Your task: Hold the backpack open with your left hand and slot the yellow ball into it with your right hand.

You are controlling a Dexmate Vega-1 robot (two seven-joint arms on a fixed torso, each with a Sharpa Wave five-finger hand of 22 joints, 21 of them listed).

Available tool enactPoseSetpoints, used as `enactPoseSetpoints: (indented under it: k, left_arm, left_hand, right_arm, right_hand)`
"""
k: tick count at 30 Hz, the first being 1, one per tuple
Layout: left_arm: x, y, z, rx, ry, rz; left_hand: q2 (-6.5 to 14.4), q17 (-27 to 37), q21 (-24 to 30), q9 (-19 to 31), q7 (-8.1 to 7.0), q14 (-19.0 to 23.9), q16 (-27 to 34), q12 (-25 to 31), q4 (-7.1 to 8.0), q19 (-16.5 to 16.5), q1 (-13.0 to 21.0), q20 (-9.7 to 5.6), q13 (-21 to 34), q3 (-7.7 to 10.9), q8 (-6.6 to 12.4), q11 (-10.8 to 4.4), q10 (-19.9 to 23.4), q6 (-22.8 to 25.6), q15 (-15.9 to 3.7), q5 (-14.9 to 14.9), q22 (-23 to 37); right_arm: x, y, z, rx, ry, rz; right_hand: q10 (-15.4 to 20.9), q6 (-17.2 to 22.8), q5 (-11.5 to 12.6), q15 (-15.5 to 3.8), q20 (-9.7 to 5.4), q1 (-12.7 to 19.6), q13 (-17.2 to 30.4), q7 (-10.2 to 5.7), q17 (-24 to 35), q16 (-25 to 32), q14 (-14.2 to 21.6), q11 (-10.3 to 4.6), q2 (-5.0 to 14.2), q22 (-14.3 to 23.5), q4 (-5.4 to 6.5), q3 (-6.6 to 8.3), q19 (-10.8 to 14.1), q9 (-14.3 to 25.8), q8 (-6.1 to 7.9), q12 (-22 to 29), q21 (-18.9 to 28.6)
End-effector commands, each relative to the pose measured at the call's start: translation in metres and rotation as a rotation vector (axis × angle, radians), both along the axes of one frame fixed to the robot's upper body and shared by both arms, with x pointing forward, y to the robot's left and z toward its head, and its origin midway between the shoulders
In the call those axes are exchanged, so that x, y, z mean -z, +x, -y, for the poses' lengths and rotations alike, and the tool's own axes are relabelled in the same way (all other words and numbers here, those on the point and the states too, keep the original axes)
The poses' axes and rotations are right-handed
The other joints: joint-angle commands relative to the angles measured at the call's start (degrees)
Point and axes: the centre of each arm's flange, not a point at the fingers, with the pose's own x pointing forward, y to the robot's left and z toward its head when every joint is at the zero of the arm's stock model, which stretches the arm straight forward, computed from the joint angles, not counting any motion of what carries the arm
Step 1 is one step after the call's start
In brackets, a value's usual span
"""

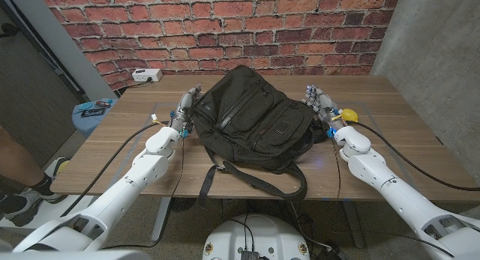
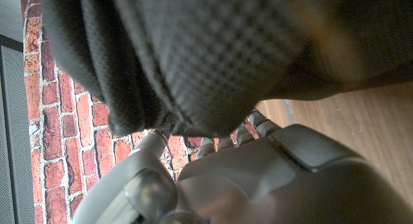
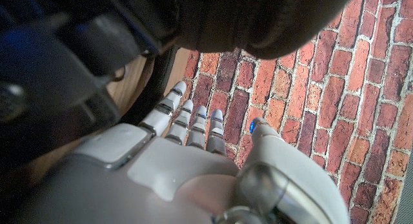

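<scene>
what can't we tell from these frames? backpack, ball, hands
- Backpack opening: head view shows no open zip; whether it is open cannot be told.
- Yellow ball: partly hidden behind the right hand in head view.
- Left hand: contact with the backpack unclear; fingertips hidden under blurred fabric in the left wrist view.
- Right hand: fingers apart in the right wrist view; contact with the ball can't be judged.

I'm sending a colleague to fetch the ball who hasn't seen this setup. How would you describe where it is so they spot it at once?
Start at the wooden table and its big black backpack in the middle. Look past the backpack's side to the robot's right, just beyond the right robot hand. The yellow ball sits there, small, round and the only bright yellow thing on the tabletop.
</scene>
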Motion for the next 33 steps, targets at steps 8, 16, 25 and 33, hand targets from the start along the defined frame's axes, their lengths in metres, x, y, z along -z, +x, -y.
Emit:
enactPoseSetpoints:
  k: [8,16,25,33]
  left_arm:
    - [0.002,-0.010,-0.003,0.007,0.011,0.002]
    - [0.002,-0.021,-0.006,0.001,0.027,0.013]
    - [-0.001,-0.033,-0.009,-0.010,0.053,0.026]
    - [-0.008,-0.044,-0.009,-0.008,0.068,0.043]
  left_hand:
    - [-0.2,0.1,0.3,0.1,-0.47,-0.2,0.2,0.4,-0.21,0.3,0.8,0.06,0.3,0.34,0.36,0.10,-0.3,0.0,0.17,0.4,0.1]
    - [-0.2,0.0,0.2,0.1,-0.41,-0.3,0.1,0.3,-0.41,0.2,1.0,0.07,0.3,0.35,0.36,0.06,-0.3,0.1,0.15,0.4,0.1]
    - [-0.3,0.0,0.1,0.1,-0.18,-0.4,0.1,0.3,-0.76,0.2,1.3,0.16,0.3,0.41,0.34,0.09,-0.3,0.2,0.16,0.5,0.1]
    - [-0.5,0.0,0.0,0.1,-0.12,-0.4,0.1,0.3,-1.15,0.2,1.6,0.22,0.2,0.48,0.33,0.26,-0.2,0.2,0.24,0.5,0.1]
  right_arm:
    - [0.003,-0.007,-0.002,-0.003,0.006,0.006]
    - [0.000,-0.009,-0.002,-0.005,-0.005,0.022]
    - [0.000,-0.011,-0.003,-0.003,-0.010,0.027]
    - [0.002,-0.011,-0.003,0.001,-0.010,0.028]
  right_hand:
    - [0.4,0.6,0.2,-1.87,-2.26,0.4,-0.1,0.04,-0.1,0.3,0.5,0.15,-0.16,0.3,-0.16,0.49,0.5,0.1,0.31,0.4,0.3]
    - [0.3,0.5,0.2,-1.83,-2.21,0.4,-0.2,0.10,-0.2,0.3,0.4,0.13,-0.29,0.3,-0.29,0.61,0.5,0.1,0.30,0.4,0.2]
    - [0.3,0.5,0.2,-1.82,-2.22,0.5,-0.3,0.10,-0.4,0.3,0.4,0.12,-0.38,0.3,-0.47,0.69,0.5,0.1,0.27,0.4,0.2]
    - [0.3,0.4,0.1,-1.82,-2.16,0.5,-0.4,0.11,-0.4,0.4,0.4,0.24,-0.45,0.3,-0.57,0.65,0.5,0.1,0.24,0.4,0.1]
